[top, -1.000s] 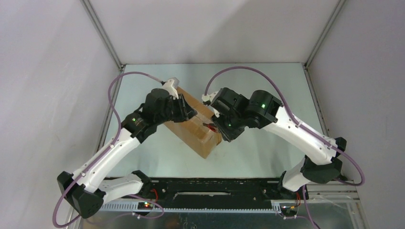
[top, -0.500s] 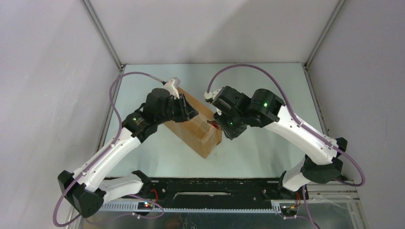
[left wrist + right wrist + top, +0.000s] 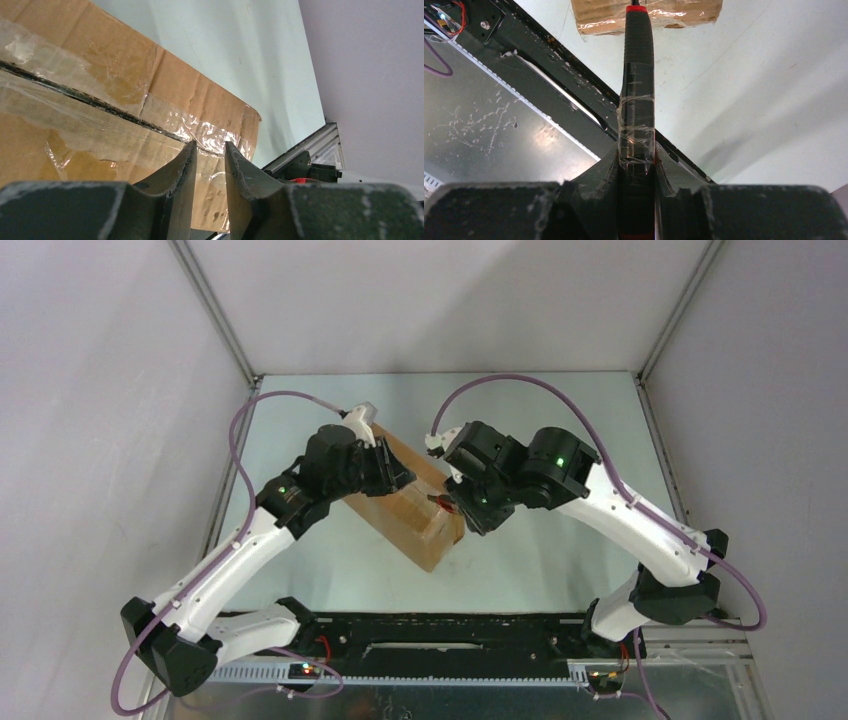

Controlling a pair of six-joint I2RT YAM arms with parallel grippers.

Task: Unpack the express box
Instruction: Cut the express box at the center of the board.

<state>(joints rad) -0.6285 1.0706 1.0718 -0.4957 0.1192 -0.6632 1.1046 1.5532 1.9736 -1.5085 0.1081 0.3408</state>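
The express box (image 3: 412, 520), a brown cardboard carton, lies slantwise mid-table. Clear tape covers its dark flap seam (image 3: 75, 96). My left gripper (image 3: 397, 476) rests over the box's far top, and in the left wrist view the gripper (image 3: 210, 146) shows a narrow gap with nothing between the fingers. My right gripper (image 3: 455, 505) is shut on a black, red-trimmed tool (image 3: 638, 75) wrapped in clear tape. The tool's tip points at the near end of the box (image 3: 599, 15). In the top view the tool (image 3: 440, 502) meets the box's right top edge.
A black rail (image 3: 430, 632) runs along the near table edge and crosses the right wrist view as the same rail (image 3: 549, 55). Grey walls and metal frame posts (image 3: 215, 315) close in the table on three sides. Purple cables loop above both arms.
The right wrist has shifted slightly at the box's edge with the tool. The left arm and the box have stayed in place.
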